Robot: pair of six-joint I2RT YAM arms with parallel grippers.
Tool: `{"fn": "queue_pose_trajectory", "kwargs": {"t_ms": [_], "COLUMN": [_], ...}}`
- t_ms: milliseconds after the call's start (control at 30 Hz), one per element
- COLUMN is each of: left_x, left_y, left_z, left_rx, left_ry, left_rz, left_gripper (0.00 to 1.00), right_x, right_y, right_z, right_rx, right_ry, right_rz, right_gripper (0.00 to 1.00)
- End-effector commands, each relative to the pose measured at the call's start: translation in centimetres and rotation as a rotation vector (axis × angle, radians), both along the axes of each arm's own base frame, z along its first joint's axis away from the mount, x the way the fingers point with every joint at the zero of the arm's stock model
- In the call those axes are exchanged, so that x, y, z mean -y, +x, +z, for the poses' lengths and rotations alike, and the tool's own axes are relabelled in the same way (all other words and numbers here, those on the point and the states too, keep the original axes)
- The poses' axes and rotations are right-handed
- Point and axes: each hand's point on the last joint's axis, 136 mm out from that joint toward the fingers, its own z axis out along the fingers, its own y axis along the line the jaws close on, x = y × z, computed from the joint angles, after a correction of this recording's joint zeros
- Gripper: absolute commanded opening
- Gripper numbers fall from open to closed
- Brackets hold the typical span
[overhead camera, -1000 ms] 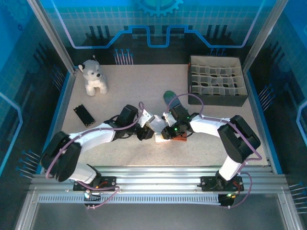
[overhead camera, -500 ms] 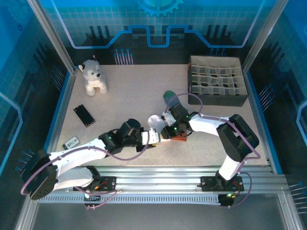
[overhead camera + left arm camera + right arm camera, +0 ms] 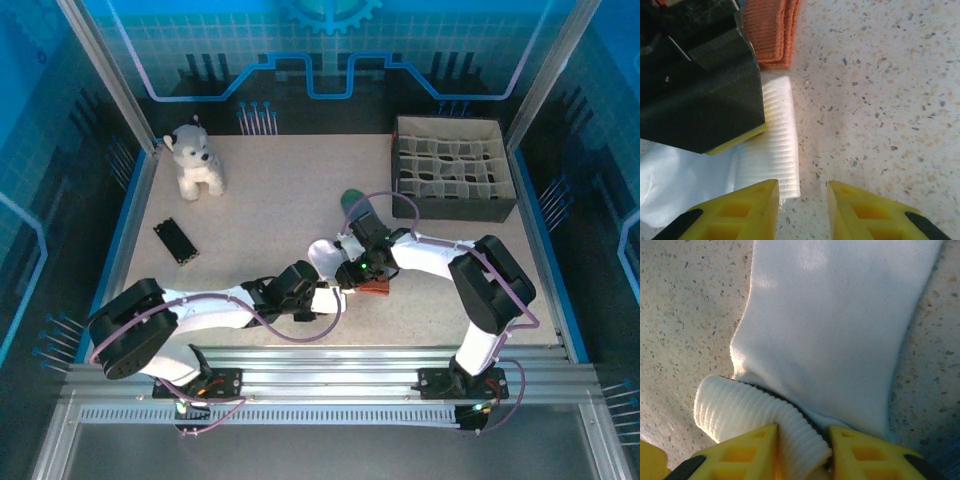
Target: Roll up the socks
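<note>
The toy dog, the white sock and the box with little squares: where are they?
toy dog (image 3: 198, 168): top external view, on its chest.
white sock (image 3: 835, 325): right wrist view, on its flat middle part.
box (image 3: 450, 211): top external view, on its near wall.

light: bright, even, from overhead | cast: blue tint on surrounding walls | shadows: soft, short, on table | glare: white sock nearly washed out | focus: yellow fingertips blurred at frame bottom; overhead view slightly soft
</note>
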Motion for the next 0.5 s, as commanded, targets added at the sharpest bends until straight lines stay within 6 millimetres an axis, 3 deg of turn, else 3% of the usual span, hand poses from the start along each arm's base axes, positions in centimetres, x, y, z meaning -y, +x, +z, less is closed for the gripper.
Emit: {"fn": "queue_pose_trajectory", "kwargs": {"t_ms": [0, 267, 467], "left_x": [0.6, 0.7, 1.1], "left_y": [0.8, 1.0, 2.3], "left_z": [0.3, -1.1, -2.2], "left_rx": [0.063, 0.050, 0.057], "left_ry": [-0.008, 0.016, 0.064], "left_rz": [-0.008, -0.011, 0.018], "left_gripper": [0.31, 0.32, 0.32], "right_x": [2.7, 2.7, 2.6], "right_y": [-2.6, -2.7, -3.0], "right_z": [-3.1, -3.4, -3.7], "right_rx": [-0.113, -0.132, -0.154], "right_ry": [-0.144, -0.149, -0.142], "right_rz": [0.005, 0.011, 0.016], "right_gripper": [0.30, 0.29, 0.29]}}
